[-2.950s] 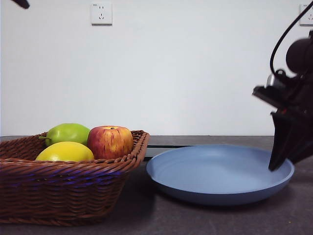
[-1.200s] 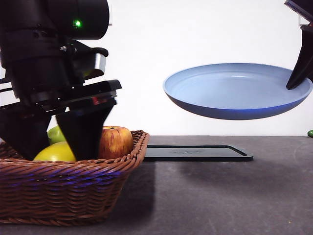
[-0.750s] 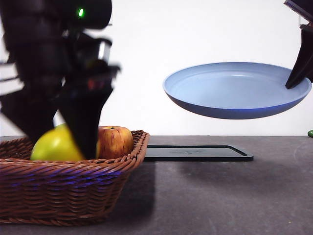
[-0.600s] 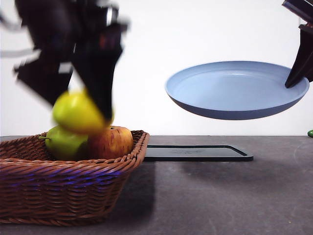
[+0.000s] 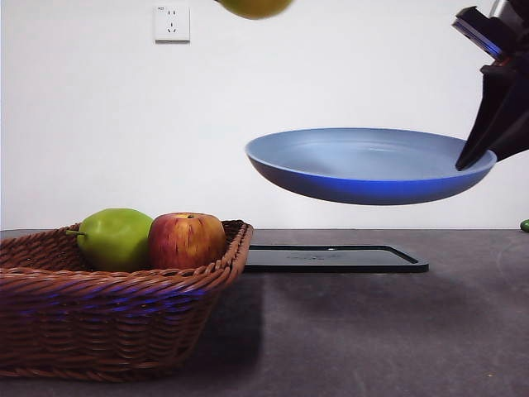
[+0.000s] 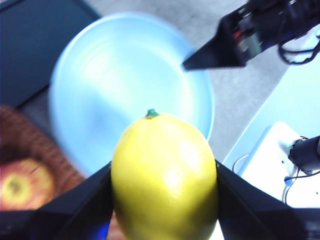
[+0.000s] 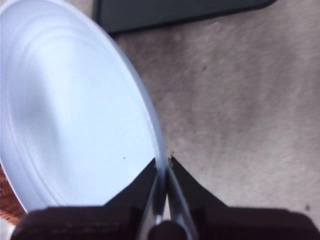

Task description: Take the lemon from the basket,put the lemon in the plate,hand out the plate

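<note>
Left hand [image 6: 162, 200] pinching the lemon [image 6: 164, 176] between both black jaws, high above the counter [image 5: 372, 331], over the near part of the plate [image 6: 110, 80]; only the lemon's underside showing at the top edge of the front view. Right hand [image 7: 164, 165] pressed onto the rim of the light-blue plate, holding it level in the air above the flat black tray [image 5: 335, 258]. Wicker basket [image 5: 107, 318] resting on the counter beside the tray, holding a green pear-like fruit [image 5: 116, 238] and a red-yellow apple [image 5: 186, 240], the two touching. Wall socket [image 5: 171, 22] on the white wall behind. Small green object [image 5: 524, 225], cut off by the picture's edge, at the far right of the counter.
</note>
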`<state>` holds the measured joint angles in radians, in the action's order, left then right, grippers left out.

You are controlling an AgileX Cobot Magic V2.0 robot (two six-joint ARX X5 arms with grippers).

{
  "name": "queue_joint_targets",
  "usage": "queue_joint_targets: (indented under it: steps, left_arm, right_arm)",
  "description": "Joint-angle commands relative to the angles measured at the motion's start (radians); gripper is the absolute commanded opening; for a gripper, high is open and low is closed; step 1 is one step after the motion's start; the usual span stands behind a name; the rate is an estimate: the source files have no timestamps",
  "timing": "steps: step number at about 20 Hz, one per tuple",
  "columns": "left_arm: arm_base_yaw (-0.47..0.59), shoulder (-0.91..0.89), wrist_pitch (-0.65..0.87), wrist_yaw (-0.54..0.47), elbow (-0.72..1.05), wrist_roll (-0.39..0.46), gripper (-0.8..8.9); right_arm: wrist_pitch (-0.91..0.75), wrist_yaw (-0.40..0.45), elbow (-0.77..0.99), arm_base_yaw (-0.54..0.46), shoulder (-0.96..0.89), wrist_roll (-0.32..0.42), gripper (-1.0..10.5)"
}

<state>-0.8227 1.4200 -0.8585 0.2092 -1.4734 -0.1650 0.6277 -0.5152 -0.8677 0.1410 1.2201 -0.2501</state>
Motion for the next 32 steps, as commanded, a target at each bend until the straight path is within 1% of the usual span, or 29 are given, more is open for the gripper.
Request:
queue_joint_targets:
  steps: [1, 4, 7, 10, 15, 17, 19, 20, 22, 28, 32]
  left_arm:
    - [-0.035, 0.063, 0.030, -0.001, -0.015, 0.019, 1.74]
    - [-0.076, 0.159, 0.028, -0.055, -0.015, 0.040, 1.74]
    - [-0.101, 0.227, 0.029, -0.062, -0.015, 0.062, 1.75]
    - [-0.121, 0.258, 0.037, -0.135, -0.015, 0.092, 1.80]
    - [-0.121, 0.298, 0.037, -0.142, -0.015, 0.100, 1.86]
    - [-0.125, 0.298, 0.044, -0.160, -0.015, 0.103, 2.70]
    - [-0.124, 0.298, 0.043, -0.179, -0.015, 0.109, 3.20]
    - [-0.125, 0.298, 0.042, -0.185, -0.015, 0.109, 3.60]
    - [-0.126, 0.298, 0.042, -0.179, -0.015, 0.109, 4.43]
    - [-0.126, 0.296, 0.010, -0.182, -0.032, 0.106, 4.44]
    - [-0.126, 0.296, -0.073, -0.181, -0.169, 0.110, 4.44]
  right_arm:
    - [-0.011, -0.010, -0.020, 0.033, 0.010, -0.023, 0.0]
    - [-0.006, -0.010, -0.020, 0.075, 0.010, -0.026, 0.0]
    - [0.000, -0.009, -0.020, 0.086, 0.010, -0.025, 0.0]
    - [0.019, -0.010, -0.020, 0.086, 0.010, -0.025, 0.0]
    - [0.070, -0.011, -0.020, 0.095, 0.010, -0.010, 0.0]
    - [0.081, -0.010, -0.020, 0.096, 0.010, -0.002, 0.0]
    - [0.081, -0.010, -0.020, 0.096, 0.010, -0.002, 0.0]
    - [0.081, -0.011, -0.020, 0.096, 0.010, -0.002, 0.0]
    - [0.081, -0.010, -0.020, 0.096, 0.010, -0.002, 0.0]
    - [0.080, -0.009, -0.020, 0.096, 0.011, -0.002, 0.0]
    - [0.053, -0.005, -0.021, 0.087, 0.048, -0.010, 0.0]
